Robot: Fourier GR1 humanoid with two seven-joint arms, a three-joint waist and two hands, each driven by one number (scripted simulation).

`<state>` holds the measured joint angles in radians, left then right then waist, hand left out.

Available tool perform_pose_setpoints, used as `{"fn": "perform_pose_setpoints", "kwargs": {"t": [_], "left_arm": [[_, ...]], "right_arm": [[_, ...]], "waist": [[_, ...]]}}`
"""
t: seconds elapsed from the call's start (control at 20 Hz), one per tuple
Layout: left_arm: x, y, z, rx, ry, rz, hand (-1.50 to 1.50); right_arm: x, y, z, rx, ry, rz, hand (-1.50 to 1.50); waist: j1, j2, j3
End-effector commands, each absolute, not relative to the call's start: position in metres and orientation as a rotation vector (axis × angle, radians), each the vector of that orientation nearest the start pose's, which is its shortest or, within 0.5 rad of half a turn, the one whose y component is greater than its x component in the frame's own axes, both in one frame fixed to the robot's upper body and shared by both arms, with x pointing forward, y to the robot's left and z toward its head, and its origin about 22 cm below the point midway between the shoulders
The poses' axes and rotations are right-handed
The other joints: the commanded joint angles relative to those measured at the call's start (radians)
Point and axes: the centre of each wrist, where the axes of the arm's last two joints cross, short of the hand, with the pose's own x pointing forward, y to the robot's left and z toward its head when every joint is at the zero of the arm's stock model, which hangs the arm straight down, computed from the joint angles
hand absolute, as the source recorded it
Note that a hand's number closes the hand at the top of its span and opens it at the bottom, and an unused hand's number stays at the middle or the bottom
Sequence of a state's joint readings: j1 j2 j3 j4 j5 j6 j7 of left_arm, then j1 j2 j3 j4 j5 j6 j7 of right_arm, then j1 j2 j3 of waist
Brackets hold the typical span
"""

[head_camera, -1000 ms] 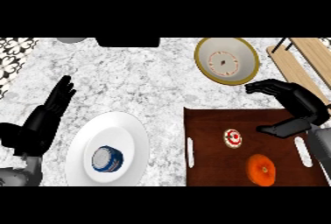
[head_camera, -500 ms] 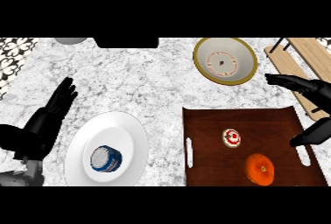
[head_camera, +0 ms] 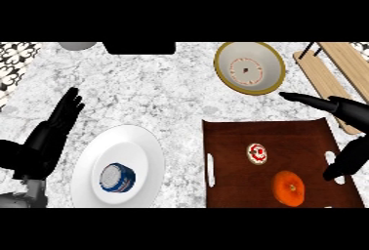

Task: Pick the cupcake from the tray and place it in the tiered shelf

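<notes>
The right hand's fingers (head_camera: pixel 306 99) are straight and lie close together, pointing left over the counter just above the tray's far right corner, while its thumb (head_camera: pixel 347 160) hangs well apart from them lower down, over the tray's right rim beside the white handle slot. So the right hand (head_camera: pixel 353 114) is wide open and holds nothing. The cupcake (head_camera: pixel 257 152) sits on the dark brown tray (head_camera: pixel 234 136), a little above the tray's middle, left of the thumb and clear of the hand. From above it is a small round thing with a white top and red markings in its middle. An orange (head_camera: pixel 290 187) lies on the same tray just below and to the right of the cupcake, near it but not touching. The tiered shelf (head_camera: pixel 338 66), made of pale wooden slats on a dark frame, stands at the upper right of the marble counter (head_camera: pixel 158 88), beyond the right hand's fingers. Just left of the shelf is a bowl (head_camera: pixel 249 67) with an olive-yellow rim and a white inside marked with a red ring. To the tray's left is a white plate (head_camera: pixel 133 146) carrying a blue and white cup (head_camera: pixel 116 177). The left hand (head_camera: pixel 39 146) rests open near the left edge, fingers straight and pointing up.
</notes>
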<state>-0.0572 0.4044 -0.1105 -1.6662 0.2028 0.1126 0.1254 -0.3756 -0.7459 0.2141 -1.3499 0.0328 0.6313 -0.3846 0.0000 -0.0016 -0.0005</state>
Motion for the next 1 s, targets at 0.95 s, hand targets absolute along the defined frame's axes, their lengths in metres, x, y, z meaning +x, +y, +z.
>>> {"fn": "perform_pose_setpoints", "kwargs": {"t": [0.95], "left_arm": [[0.259,0.284,0.064,0.122,-1.559,-0.161,0.00]], "right_arm": [[0.286,-0.244,0.076,-0.073,-1.297,1.626,-1.50]], "waist": [[-0.003,0.000,0.000]]}}
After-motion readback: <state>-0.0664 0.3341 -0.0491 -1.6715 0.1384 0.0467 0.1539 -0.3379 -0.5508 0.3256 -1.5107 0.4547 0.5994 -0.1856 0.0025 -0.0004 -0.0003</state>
